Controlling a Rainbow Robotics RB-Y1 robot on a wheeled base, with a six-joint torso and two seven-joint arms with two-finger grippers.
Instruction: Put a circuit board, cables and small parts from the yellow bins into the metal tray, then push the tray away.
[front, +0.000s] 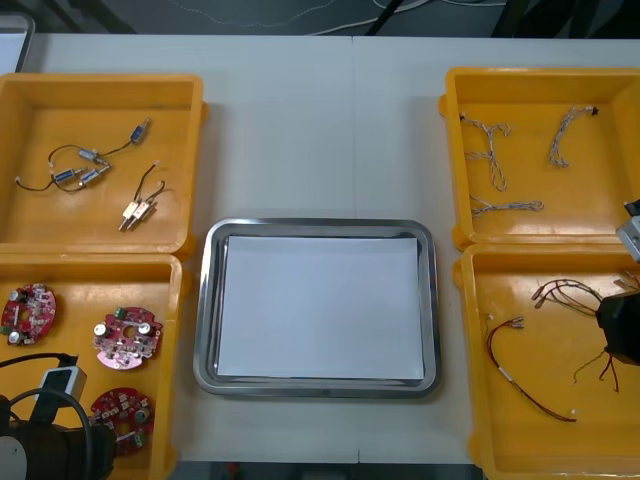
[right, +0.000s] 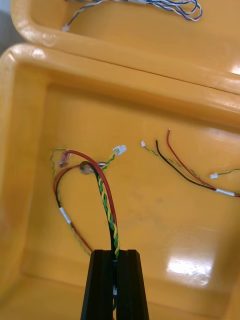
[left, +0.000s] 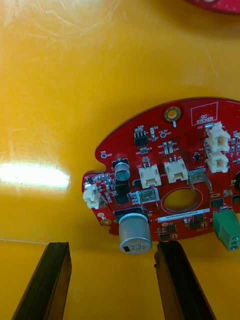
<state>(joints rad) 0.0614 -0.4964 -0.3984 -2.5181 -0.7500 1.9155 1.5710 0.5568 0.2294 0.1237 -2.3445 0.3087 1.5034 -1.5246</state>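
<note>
The right hand is clenched on a red and yellow cable. Its two black fingers are pressed together on the strands, above the near right bin. From the fingertips the wires rise in an arch and run forward, and their far plugs hang in the air ahead of the hand. A second cable lies loose on the bin floor, off to one side of the held one and apart from it as far as I can tell. The tray, lined white, sits on the table toward this hand's inner side, past the bin wall, and none of the parts has reached it yet. The step in hand looks like lifting this cable out. To do it well, the hand should keep its squeeze firm, since thin twisted strands slip easily. It should rise straight up until the trailing plugs hang clear of the bin wall, and only then travel sideways to the tray. Dragging low risks hooking the rim or catching the loose cable. The hand should come down close over the white lining before it lets go, so the springy wire does not flop out. The left hand hangs released over the near left bin with its fingers spread. A red circuit board lies flat just ahead of its fingertips, ungrasped.
</note>
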